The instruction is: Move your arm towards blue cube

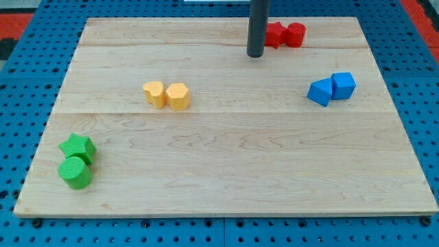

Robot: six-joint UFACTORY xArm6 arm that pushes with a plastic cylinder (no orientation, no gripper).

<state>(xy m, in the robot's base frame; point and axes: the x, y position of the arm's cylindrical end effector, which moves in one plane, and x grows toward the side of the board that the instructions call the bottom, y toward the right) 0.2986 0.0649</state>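
Note:
The blue cube point(343, 85) sits at the view's right, touching a second blue block point(319, 92) on its left. My tip point(256, 55) is the lower end of the dark rod, near the view's top centre. It stands well to the left of the blue cube and a little higher in the view, apart from it. The tip is just left of two red blocks point(285, 34) and touches no block that I can see.
Two yellow blocks point(167, 95) lie side by side left of centre. A green star point(77, 146) and a green cylinder point(75, 172) sit at the bottom left. The wooden board point(226, 165) rests on a blue pegboard surface.

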